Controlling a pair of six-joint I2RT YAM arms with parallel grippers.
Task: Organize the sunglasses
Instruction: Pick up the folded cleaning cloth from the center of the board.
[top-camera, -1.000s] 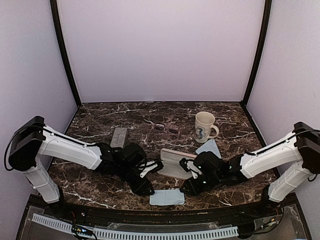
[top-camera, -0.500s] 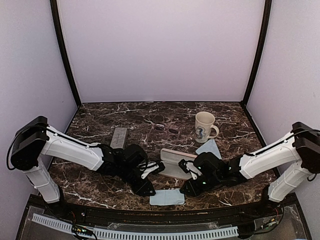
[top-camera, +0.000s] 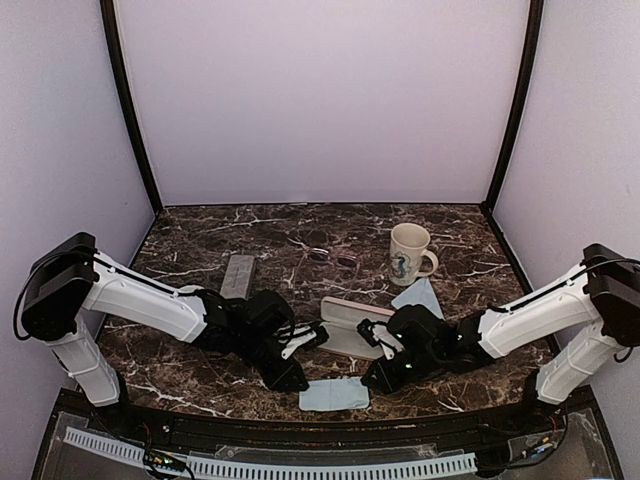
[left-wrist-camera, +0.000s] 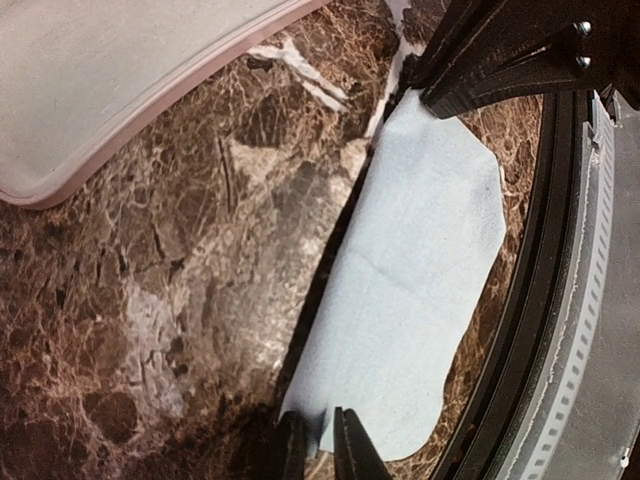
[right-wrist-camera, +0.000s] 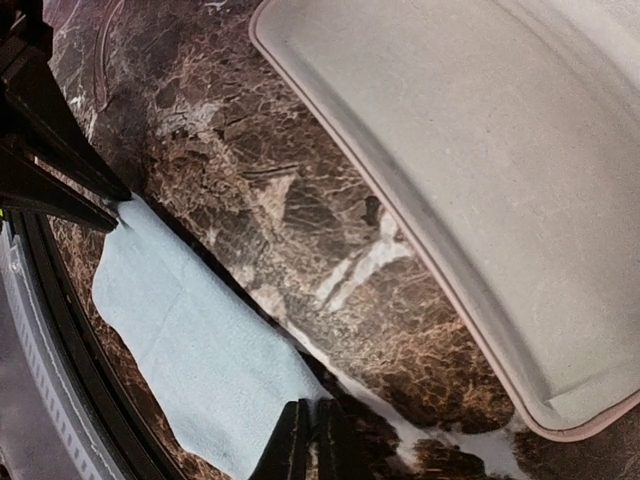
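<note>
The thin dark sunglasses (top-camera: 335, 259) lie on the marble table behind the open case, left of the mug. I cannot make out the red-pink pair. A light blue cloth (top-camera: 335, 394) lies flat at the table's front edge. My left gripper (top-camera: 293, 380) is shut on its left corner; the left wrist view shows the gripper (left-wrist-camera: 320, 428) pinching the cloth (left-wrist-camera: 420, 270). My right gripper (top-camera: 372, 380) is shut on the cloth's right corner; the right wrist view shows this gripper (right-wrist-camera: 310, 412) at the edge of the cloth (right-wrist-camera: 190, 340).
An open pink-rimmed case (top-camera: 350, 325) lies just behind the cloth, between the two arms; it also shows in the left wrist view (left-wrist-camera: 120, 70) and the right wrist view (right-wrist-camera: 480, 150). A grey case (top-camera: 238, 275) lies at the left. A mug (top-camera: 408, 252) stands at the right, a second blue cloth (top-camera: 417, 296) beside it.
My left gripper has shifted slightly left at the cloth's corner. The right gripper and the cloth have hardly moved.
</note>
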